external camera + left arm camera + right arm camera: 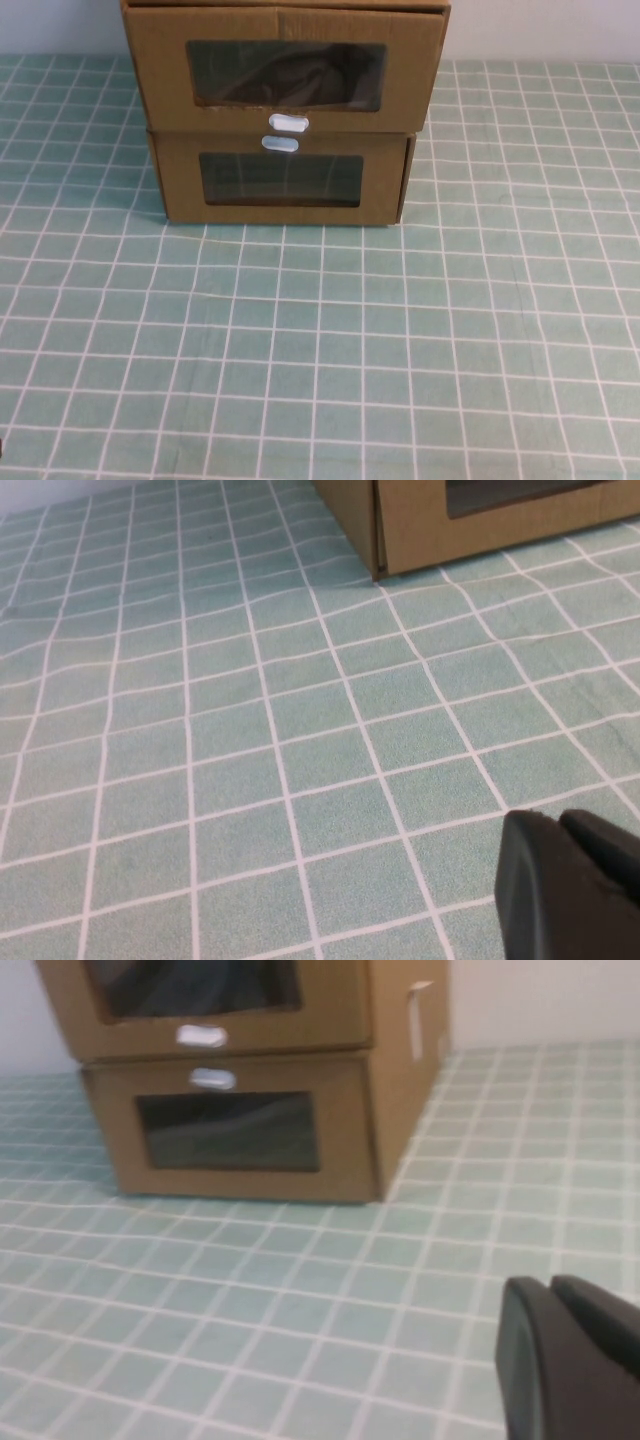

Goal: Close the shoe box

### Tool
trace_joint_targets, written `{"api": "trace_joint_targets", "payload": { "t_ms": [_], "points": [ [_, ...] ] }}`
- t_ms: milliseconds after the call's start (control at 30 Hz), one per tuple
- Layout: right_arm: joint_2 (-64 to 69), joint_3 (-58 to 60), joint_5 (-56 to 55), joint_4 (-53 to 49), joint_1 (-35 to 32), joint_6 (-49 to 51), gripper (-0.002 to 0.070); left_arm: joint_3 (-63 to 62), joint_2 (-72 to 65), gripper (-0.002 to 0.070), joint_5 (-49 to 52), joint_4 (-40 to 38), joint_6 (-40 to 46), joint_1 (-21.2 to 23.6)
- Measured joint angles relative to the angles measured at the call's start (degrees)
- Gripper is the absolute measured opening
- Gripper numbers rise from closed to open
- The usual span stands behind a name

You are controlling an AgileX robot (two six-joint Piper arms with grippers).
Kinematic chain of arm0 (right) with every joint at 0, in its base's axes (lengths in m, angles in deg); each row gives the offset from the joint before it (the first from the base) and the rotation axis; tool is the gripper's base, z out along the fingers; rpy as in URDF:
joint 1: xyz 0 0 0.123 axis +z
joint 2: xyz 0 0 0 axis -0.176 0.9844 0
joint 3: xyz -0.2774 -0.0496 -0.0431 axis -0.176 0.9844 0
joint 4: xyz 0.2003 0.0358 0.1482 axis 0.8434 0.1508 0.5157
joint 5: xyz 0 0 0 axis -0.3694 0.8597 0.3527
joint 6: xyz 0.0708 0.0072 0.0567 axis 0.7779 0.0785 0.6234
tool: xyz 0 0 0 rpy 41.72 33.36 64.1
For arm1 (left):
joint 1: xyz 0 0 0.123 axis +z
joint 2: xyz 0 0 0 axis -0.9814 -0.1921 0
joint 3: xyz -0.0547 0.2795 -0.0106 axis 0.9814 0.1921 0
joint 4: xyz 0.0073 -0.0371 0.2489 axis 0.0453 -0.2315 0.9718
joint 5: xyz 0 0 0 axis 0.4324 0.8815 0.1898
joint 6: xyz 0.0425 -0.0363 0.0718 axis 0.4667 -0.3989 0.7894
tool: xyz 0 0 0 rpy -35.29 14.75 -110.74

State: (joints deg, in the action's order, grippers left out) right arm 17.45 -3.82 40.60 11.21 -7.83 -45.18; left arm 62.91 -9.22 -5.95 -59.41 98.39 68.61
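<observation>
The shoe box (285,75) is the upper of two stacked brown cardboard boxes at the table's far middle. It has a clear window and a white pull tab (288,122) below the window. Its front panel stands slightly forward of the lower box's front. It also shows in the right wrist view (330,1000). My left gripper (555,818) is shut and empty, low over the tablecloth, well short of the boxes. My right gripper (548,1282) is shut and empty, also short of the boxes. Neither gripper shows in the high view.
The lower cardboard box (285,205) has its white tab (280,143) above its window and rests on the table; its corner shows in the left wrist view (420,530). A green tablecloth with a white grid (320,350) covers the table in front of the boxes.
</observation>
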Motion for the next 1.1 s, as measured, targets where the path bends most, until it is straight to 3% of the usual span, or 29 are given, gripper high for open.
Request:
{"api": "trace_joint_targets", "payload": {
  "t_ms": [133, 300, 400, 700, 1100],
  "points": [
    [-0.15, 0.00, -3.24, -9.89, 0.00, 2.16, -0.0014, 0.00, 0.00, -0.0005, 0.00, 0.00, 0.00, 0.00],
    [-1.33, 2.69, -6.77, -27.42, 0.00, 18.12, -0.0014, 0.00, 0.00, -0.0005, 0.00, 0.00, 0.00, 0.00],
    [-1.46, 5.20, -8.16, -32.73, 0.00, 23.72, -0.0014, 0.00, 0.00, -0.0005, 0.00, 0.00, 0.00, 0.00],
    [-1.46, 14.41, -13.68, -36.84, -1.57, 28.34, -0.0014, 0.00, 0.00, -0.0005, 0.00, 0.00, 0.00, 0.00],
    [-1.46, 14.86, -12.39, -37.41, -2.70, 28.22, -0.0014, 0.00, 0.00, -0.0005, 0.21, 0.00, 0.00, 0.00]
  ]
}}
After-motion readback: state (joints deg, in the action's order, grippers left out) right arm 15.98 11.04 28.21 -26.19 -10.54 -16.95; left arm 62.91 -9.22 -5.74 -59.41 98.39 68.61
